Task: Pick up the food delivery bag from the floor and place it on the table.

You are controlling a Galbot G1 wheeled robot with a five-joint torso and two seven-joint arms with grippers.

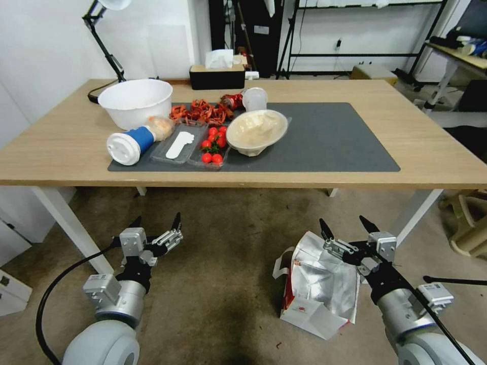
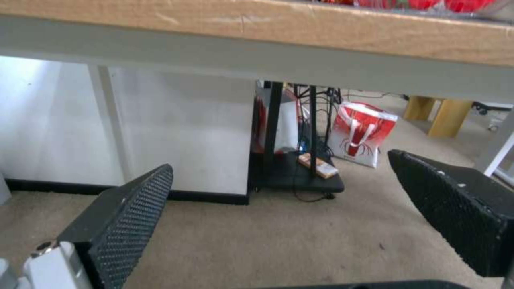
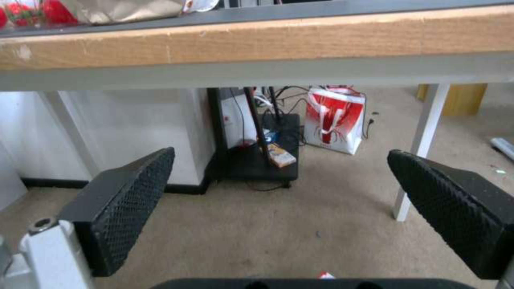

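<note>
Right gripper [image 1: 343, 227] jaws spread above food delivery bag [image 1: 317, 284], left gripper [image 1: 156, 221] idle

- My right gripper [image 1: 343, 227] and its arm sit in front of the food delivery bag [image 1: 317, 284], so I can't see the bag's right edge.
- The bag's logo [image 1: 303, 306] is too small for me to read.
- The lamp [image 1: 104, 30] at the table's back left corner is cut off by the head view's top edge.
- From both wrist cameras I only get the front edge of the table [image 3: 300, 40]; the food on top is chopped off by the frame.
- A red-and-white bag [image 2: 361, 134] far back under the table has a print I can't make out.
</note>
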